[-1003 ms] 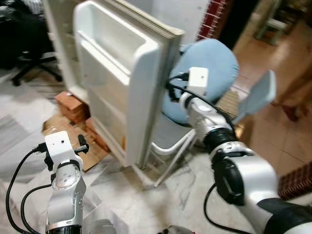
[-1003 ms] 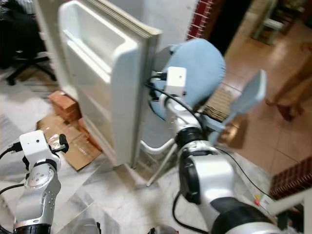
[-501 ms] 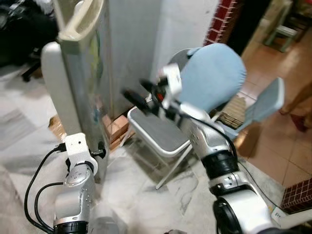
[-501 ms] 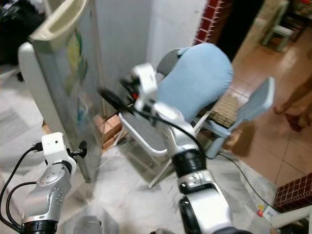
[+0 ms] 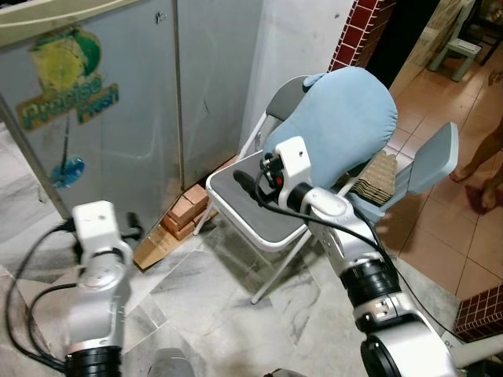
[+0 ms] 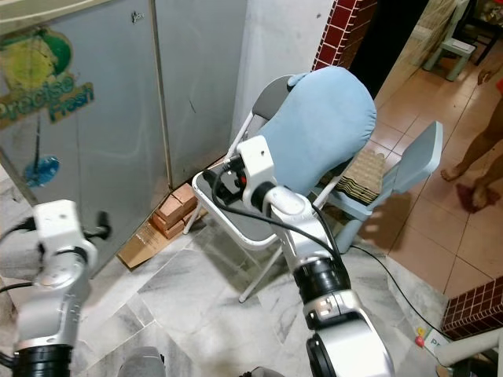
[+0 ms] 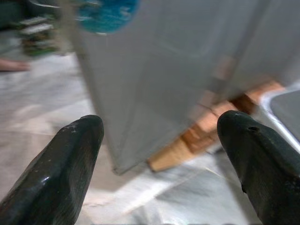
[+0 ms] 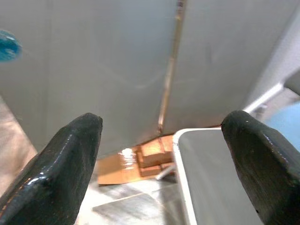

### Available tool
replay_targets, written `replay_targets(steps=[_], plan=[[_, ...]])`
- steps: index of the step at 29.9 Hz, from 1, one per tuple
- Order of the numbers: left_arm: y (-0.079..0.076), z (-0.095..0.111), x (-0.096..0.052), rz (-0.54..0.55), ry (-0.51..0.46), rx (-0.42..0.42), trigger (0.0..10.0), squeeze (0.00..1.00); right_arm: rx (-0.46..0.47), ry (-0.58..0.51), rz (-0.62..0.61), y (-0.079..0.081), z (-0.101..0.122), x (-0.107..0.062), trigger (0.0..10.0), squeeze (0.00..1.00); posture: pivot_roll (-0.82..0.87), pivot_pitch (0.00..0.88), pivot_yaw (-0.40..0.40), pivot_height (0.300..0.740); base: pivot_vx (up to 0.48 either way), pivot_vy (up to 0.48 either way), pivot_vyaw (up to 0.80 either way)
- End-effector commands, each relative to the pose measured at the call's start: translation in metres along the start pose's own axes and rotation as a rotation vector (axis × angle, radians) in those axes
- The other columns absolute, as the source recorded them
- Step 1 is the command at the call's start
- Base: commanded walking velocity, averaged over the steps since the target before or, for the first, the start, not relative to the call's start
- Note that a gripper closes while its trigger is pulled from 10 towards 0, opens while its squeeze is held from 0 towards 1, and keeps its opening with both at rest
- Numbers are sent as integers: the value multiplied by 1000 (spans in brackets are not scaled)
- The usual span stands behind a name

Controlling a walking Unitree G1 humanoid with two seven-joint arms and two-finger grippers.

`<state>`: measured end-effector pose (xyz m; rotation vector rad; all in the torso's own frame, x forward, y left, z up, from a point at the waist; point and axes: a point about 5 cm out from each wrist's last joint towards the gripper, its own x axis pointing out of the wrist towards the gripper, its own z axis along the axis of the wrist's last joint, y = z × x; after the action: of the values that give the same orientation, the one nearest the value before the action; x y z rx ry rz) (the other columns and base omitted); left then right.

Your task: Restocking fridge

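Note:
The grey fridge door (image 5: 118, 118) stands closed, with a green and yellow "Precise Fresh" sticker (image 5: 67, 82) on it. My right gripper (image 5: 248, 185) hovers open over the seat of a folding chair (image 5: 263, 214), its fingers aimed toward the fridge side (image 8: 117, 61) and holding nothing. My left gripper (image 7: 159, 140) is open and empty, low beside the door's bottom corner (image 7: 115, 166). In the left eye view the left wrist (image 5: 96, 224) sits just in front of that door.
The folding chair carries a pale blue cushion (image 5: 338, 118) on its back. Bricks (image 5: 187, 214) and cardboard (image 5: 153, 250) lie at the fridge foot. A grey-blue plastic chair (image 5: 432, 157) and a person's foot (image 5: 481, 169) are at right. Marble floor (image 5: 228, 314) lies below.
The fridge door has swung from wide open to closed. My right gripper has come off the door and drawn back over the chair seat. The camera view has shifted too.

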<state>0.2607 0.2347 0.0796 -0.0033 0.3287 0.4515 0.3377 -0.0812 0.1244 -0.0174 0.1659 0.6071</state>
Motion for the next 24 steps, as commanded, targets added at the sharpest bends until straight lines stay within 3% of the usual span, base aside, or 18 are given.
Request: replay_targets(steps=[1, 9, 19, 24], plan=[[5, 0, 4, 28, 7, -16, 10000, 0, -43, -12, -104, -16, -3, -13, 10000, 0, 127, 0, -110, 740, 0, 0, 0], [4, -3, -1, 5, -30, 20, 10000, 0, -26, 59, -244, -31, -31, -37, 10000, 0, 115, 0, -99, 740, 0, 380, 0], [4, -5, -1, -2, -39, 24, 10000, 0, -21, 84, -282, -34, -38, -40, 10000, 0, 116, 0, -101, 740, 0, 480, 0], [5, -2, 0, -15, -61, 13, 10000, 0, -25, 90, -287, -34, -38, -40, 10000, 0, 115, 0, -101, 740, 0, 480, -635]])
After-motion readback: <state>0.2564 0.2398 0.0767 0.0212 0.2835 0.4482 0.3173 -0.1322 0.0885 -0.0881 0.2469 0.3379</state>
